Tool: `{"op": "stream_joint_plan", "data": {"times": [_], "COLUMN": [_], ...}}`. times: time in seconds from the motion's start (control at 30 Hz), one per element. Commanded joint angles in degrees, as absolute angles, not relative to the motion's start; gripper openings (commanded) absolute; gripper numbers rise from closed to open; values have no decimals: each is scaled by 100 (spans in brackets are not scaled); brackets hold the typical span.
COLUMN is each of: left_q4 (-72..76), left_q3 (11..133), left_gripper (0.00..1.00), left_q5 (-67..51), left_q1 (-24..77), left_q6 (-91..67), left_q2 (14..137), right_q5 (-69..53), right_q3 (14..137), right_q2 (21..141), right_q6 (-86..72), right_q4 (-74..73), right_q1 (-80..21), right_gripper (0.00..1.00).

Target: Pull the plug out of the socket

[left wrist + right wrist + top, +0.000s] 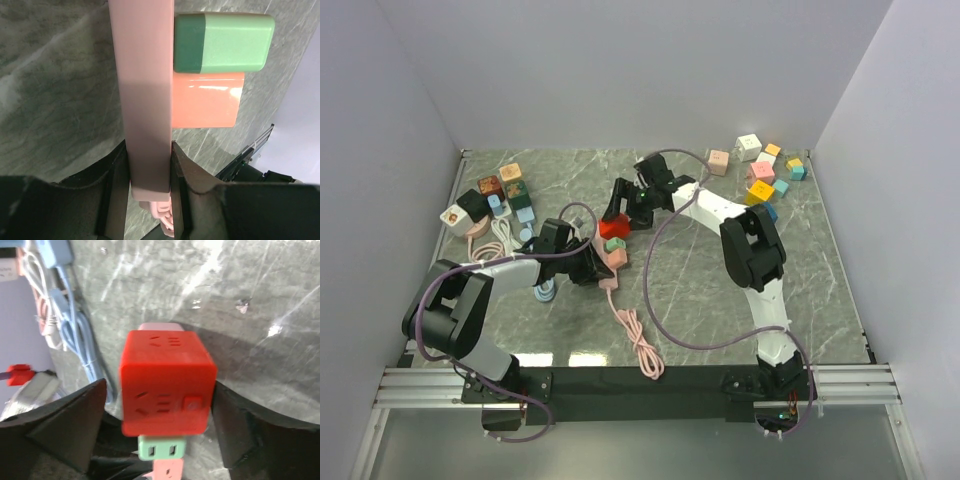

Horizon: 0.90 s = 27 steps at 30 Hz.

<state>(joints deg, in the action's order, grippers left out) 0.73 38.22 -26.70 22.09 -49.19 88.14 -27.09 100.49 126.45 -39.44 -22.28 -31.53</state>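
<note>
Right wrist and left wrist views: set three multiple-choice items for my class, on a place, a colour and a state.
1. Where is the red cube adapter? A in a bowl; B between the right pincer's fingers; C in a drawer.
2. What colour is the adapter adjoining it? A green; B yellow; C black.
3. How is the left pincer? A open, empty; B out of view; C shut on the pink socket strip.
Key: B, fingers flank the cube; A, the green adapter touches it; C, fingers clamp the strip.
</note>
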Motion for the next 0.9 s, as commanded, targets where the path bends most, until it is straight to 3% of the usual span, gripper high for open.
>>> {"op": "stream_joint_plan", "data": {"times": [0.0,0.17,0.33,0.43,0.57,0.67,0.87], "left_q4": [167,220,308,343,273,229,229], "left_q3": [3788,3788,3823,3736,3533,3419,3340], "left_gripper": [1,1,1,1,1,1,1], "left_q5": [-2874,-2795,-2821,-2813,-2628,-2575,-2593], "left_q1": [2259,2259,2250,2250,2250,2241,2250], "left_q6": [-4878,-4904,-4948,-4992,-4984,-4957,-4983], "left_q2": [8780,8806,9008,9053,8869,8833,8929], "right_q5": [-2716,-2812,-2944,-3137,-4609,-4606,-4896], "right_q3": [10327,9819,9326,9421,10708,11758,11691], "right_q2": [12700,12393,12209,12164,12497,12779,12675], "right_q6": [-3771,-3612,-3542,-3358,-2727,-2278,-2382], "right_q4": [-2329,-2180,-2048,-2346,-3642,-4709,-4729], "right_q1": [-3190,-3278,-3296,-3086,-2296,-1733,-1187], "right_gripper": [87,66,15,0,0,0,0]}}
